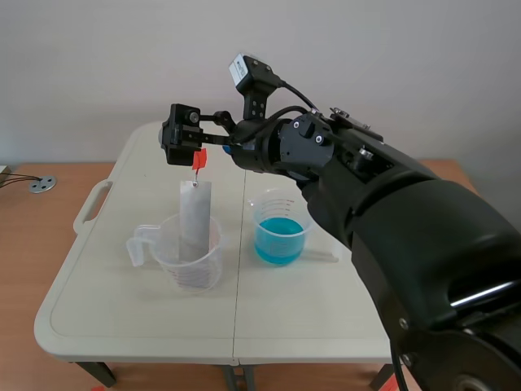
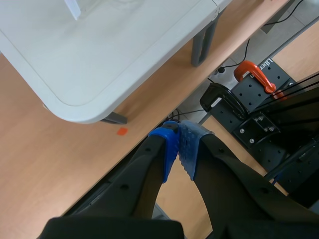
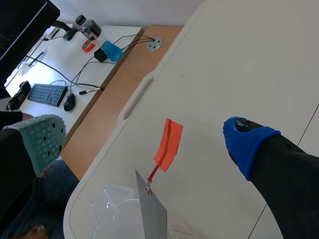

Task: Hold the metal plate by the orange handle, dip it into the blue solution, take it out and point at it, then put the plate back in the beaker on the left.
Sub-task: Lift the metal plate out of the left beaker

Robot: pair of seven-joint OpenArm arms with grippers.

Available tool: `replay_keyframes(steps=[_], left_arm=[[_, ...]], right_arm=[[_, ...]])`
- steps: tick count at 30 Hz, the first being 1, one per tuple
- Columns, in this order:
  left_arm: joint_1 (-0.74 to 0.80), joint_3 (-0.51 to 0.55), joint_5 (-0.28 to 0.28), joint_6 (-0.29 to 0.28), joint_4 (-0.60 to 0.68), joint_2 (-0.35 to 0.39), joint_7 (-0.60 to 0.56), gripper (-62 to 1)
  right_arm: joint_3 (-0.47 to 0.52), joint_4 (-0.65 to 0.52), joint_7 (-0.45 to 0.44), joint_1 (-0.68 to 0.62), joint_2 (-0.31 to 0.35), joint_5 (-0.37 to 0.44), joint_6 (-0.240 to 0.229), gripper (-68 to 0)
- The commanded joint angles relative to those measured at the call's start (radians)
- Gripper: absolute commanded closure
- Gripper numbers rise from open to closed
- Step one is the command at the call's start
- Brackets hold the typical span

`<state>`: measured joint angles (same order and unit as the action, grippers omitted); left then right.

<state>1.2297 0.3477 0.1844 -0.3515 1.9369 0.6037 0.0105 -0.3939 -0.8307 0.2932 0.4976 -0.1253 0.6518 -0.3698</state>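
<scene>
Right gripper [image 3: 144, 139] is gaping wide around the orange handle [image 3: 168, 144], touching nothing; left gripper [image 2: 178, 144] is resting closed, empty.

You see a cream folding table [image 1: 122, 326] standing on a wooden surface [image 1: 24, 244], a plain pale wall [image 1: 81, 65] behind the table, and a keyboard [image 3: 47, 93] beside it.
</scene>
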Motion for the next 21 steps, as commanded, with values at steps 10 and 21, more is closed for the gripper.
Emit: replay_keyframes(steps=[10, 21], left_arm=[[-0.003, 0.002, 0.007, -0.002, 0.006, -0.008, -0.011, -1.8], [-0.003, 0.002, 0.007, -0.002, 0.006, -0.007, -0.011, -1.8]], right_arm=[[0.005, 0.118, -0.059, 0.109, -0.03, 0.007, -0.02, -62.8], [0.005, 0.136, 0.0, 0.135, -0.03, 0.008, -0.039, -49.0]])
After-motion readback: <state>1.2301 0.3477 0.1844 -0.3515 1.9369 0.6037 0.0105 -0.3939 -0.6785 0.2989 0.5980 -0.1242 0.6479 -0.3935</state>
